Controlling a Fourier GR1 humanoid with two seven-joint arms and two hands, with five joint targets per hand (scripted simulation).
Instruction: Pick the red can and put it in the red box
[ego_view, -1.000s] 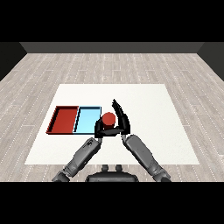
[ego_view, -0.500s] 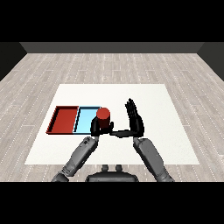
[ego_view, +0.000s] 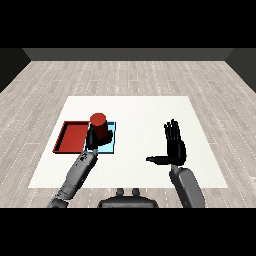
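Left of frame centre, over blue tray (ego_view: 111, 148): left hand (ego_view: 94, 142), fingers curled round red can (ego_view: 98, 126), can held upright, near red tray (ego_view: 70, 138) on white desk (ego_view: 140, 110). Right hand (ego_view: 175, 147) at right of frame, fingers straight, thumb out, holding nothing. Risk: release now lands can in blue tray; can may clip wall between trays.

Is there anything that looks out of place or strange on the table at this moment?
Nothing stands out. The left hand holds the red can upright over the light blue tray, beside the red tray. The right hand is open, apart from them.
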